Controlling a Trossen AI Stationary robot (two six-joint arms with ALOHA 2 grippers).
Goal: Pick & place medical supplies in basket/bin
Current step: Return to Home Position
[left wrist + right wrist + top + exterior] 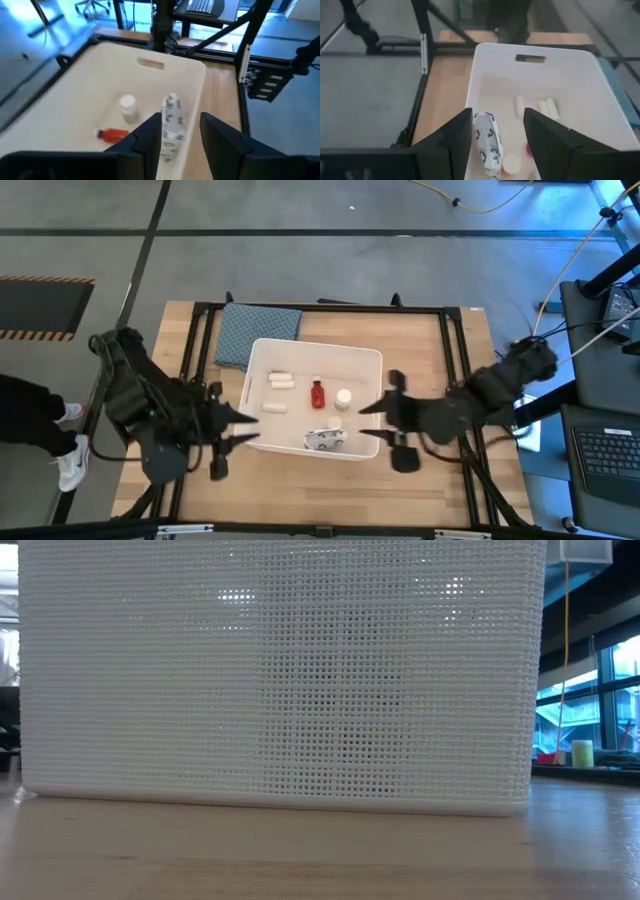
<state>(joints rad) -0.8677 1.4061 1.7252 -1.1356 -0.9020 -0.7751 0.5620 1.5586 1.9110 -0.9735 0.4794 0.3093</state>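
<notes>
Filling nearly the whole low view, the white basket's [280, 680] perforated wall is standing on the wooden table [300, 860]. Inside it, short white tubes [281, 380] are lying toward the left arm's side. The red-brown bottle [318, 393] and a white round-capped bottle [343, 399] are sitting near the middle, and the dotted silvery packet [325, 440] is lying along the wall that runs between the two arms. Just outside the basket's left wall the left jaws are hovering, while the right jaws are hanging at its right rim; both are partly open and gripping nothing. At the basket's far left corner a blue-grey cloth [258, 332] is lying flat.
</notes>
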